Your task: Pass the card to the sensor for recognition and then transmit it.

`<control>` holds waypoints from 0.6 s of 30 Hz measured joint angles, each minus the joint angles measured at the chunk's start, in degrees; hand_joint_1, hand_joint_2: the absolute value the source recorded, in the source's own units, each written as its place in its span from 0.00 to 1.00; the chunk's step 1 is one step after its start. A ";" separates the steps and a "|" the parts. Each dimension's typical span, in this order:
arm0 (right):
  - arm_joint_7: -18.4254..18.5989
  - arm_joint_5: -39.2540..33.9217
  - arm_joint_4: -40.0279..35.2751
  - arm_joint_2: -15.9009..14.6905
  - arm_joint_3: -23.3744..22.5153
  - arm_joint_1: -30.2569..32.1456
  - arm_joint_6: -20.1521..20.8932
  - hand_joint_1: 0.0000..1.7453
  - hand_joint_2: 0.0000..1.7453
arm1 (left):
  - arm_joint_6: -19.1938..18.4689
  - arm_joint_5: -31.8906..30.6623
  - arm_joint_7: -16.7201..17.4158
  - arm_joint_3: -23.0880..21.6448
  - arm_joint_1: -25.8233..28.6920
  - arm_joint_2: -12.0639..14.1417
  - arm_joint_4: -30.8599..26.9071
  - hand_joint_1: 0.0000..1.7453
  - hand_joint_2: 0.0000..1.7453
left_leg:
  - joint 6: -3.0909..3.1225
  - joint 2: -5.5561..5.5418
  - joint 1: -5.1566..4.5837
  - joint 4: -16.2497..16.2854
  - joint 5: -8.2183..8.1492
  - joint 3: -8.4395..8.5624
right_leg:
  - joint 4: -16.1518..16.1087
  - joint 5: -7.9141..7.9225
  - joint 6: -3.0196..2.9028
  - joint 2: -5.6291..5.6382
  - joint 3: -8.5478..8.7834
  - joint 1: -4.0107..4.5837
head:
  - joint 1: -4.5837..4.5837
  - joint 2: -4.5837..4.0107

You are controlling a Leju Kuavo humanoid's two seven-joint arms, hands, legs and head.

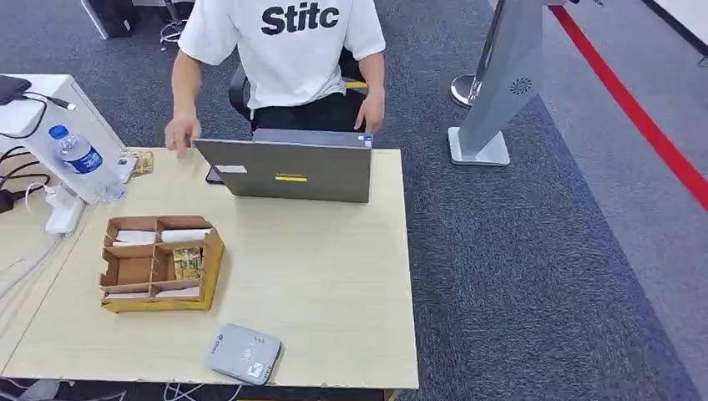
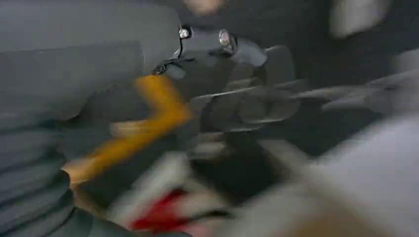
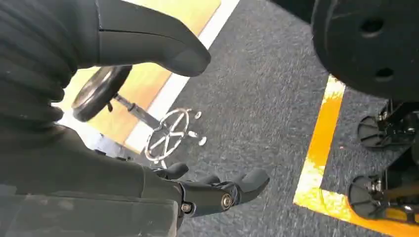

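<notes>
A grey flat sensor lies at the table's near edge. Behind it to the left stands a brown cardboard organiser box; white cards lie in its far compartments and a yellowish packet in a middle one. My left hand is blurred in the left wrist view, its thumb and dark fingers apart, with nothing that I can make out between them. In the right wrist view my right hand hangs over grey carpet, thumb and fingers spread, holding nothing.
A person in a white T-shirt sits behind an open grey laptop at the table's far side, one hand on the tabletop. At the far left are a water bottle and a white power strip. A grey stand rises right of the table.
</notes>
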 joint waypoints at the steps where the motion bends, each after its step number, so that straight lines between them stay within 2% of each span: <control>1: 0.02 -0.37 -0.02 -0.37 0.66 0.06 0.04 0.00 1.00 | 1.88 -0.76 2.69 -0.61 -1.06 0.19 4.00 0.00 1.00 | 0.03 0.02 0.01 0.01 -0.02 0.00 | 0.00 0.02 0.00 0.02 0.11 0.01 | 0.00 0.00; 4: 0.13 -1.71 -0.02 -0.98 2.45 0.43 -0.02 0.00 1.00 | 7.30 -3.41 8.87 -2.33 -3.20 0.06 13.43 0.00 1.00 | 0.13 0.09 0.05 0.12 -0.05 -0.03 | -0.04 0.07 0.07 0.08 0.06 -0.03 | 0.13 0.00; 7: 0.20 -2.49 -0.02 -1.07 3.69 0.45 -0.15 0.00 1.00 | 10.80 -7.54 11.88 -4.83 -4.50 0.21 18.48 0.00 1.00 | 0.21 0.00 -0.03 0.14 -0.10 -0.02 | -0.09 0.04 0.12 0.01 0.02 -0.11 | 0.15 0.00; 10: 0.22 -3.27 -0.02 -1.11 4.78 0.49 -0.35 0.00 1.00 | 11.93 -10.13 13.28 -7.48 -5.41 0.51 21.41 0.00 1.00 | 0.27 0.00 -0.03 0.14 -0.14 -0.02 | -0.09 0.01 0.17 0.01 0.05 -0.11 | 0.17 0.00; 12: 0.22 -3.84 -0.02 -1.11 5.68 0.47 -0.50 0.00 1.00 | 11.69 -10.59 12.48 -8.89 -5.80 1.19 22.84 0.00 1.00 | 0.27 0.01 -0.03 0.14 -0.14 -0.01 | -0.09 0.01 0.17 0.01 0.08 -0.10 | 0.15 0.00; 14: 0.18 -4.44 -0.02 -1.11 6.64 0.47 -0.85 0.00 1.00 | 10.49 -10.31 9.25 -9.40 -6.02 2.05 23.46 0.00 1.00 | 0.27 0.01 -0.03 0.13 -0.14 -0.01 | -0.09 0.01 0.17 0.01 0.08 -0.07 | 0.17 0.00; 18: -0.26 -4.22 -0.02 -1.14 8.43 0.40 -0.83 0.00 1.00 | 9.04 -9.50 6.17 -9.79 -6.51 4.08 24.53 0.00 1.00 | 0.26 0.01 -0.01 0.12 -0.13 -0.02 | -0.06 0.00 0.15 0.01 0.12 0.00 | 0.15 0.00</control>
